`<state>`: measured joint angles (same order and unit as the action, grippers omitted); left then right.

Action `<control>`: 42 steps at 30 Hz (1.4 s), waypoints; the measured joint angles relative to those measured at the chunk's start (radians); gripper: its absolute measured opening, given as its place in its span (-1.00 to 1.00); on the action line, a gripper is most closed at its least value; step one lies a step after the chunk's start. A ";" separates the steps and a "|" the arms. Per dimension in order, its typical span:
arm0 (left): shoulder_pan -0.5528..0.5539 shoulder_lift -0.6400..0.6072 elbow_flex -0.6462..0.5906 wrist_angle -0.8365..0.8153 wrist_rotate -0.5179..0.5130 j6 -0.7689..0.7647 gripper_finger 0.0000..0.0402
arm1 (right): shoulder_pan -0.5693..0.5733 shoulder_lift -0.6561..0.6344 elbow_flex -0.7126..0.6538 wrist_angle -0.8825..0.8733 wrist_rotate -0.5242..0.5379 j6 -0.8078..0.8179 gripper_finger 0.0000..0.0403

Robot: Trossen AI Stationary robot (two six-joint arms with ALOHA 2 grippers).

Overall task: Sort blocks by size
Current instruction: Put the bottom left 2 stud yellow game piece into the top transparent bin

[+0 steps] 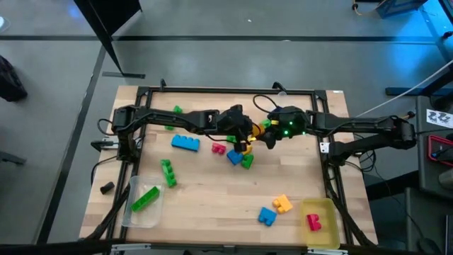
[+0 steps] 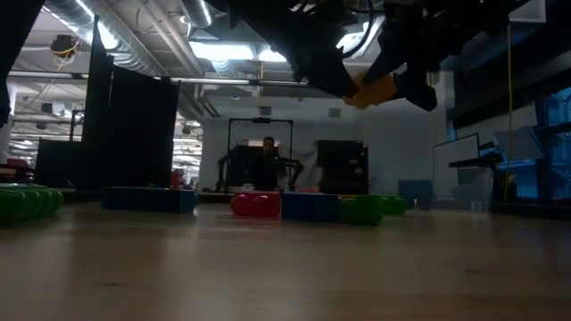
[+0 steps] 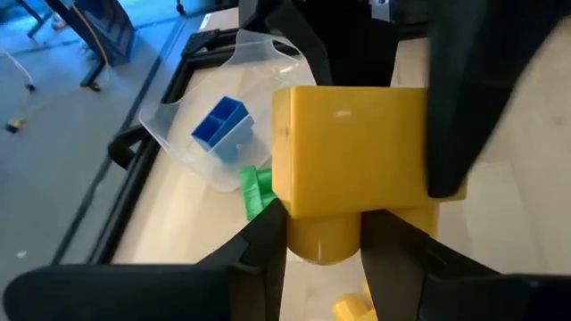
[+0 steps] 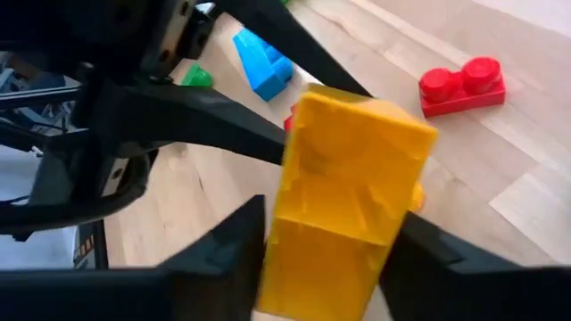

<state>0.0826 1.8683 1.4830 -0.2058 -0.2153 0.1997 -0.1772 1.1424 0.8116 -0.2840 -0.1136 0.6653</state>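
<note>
Yellow block (image 3: 348,156) midair | left end effector (image 3: 323,234) clamped on it | right end effector (image 4: 326,254) clamped on it too

I find no legible text, label, brand, number or sign in any of my four views. A white sheet with dark marks (image 1: 440,117) lies beside the table at the right edge of my high view, but I cannot read the marks.
</note>
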 joint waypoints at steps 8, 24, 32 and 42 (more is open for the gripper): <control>-0.001 0.000 0.000 0.001 -0.006 -0.013 -0.23 | 0.002 0.000 0.000 -0.006 0.072 -0.015 -0.36; -0.011 -0.003 0.000 -0.210 0.012 -0.149 0.05 | -0.237 0.000 0.000 -0.244 0.243 -0.077 -0.32; -0.013 -0.003 0.000 -0.291 0.012 -0.167 0.00 | -0.386 0.000 0.000 -0.313 0.337 -0.184 -0.30; -0.014 -0.003 0.000 -0.282 0.010 -0.162 -0.07 | -0.414 0.000 0.000 -0.326 0.350 -0.226 -0.22</control>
<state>0.0685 1.8652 1.4830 -0.4877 -0.2050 0.0380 -0.5915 1.1423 0.8116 -0.6096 0.2364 0.4393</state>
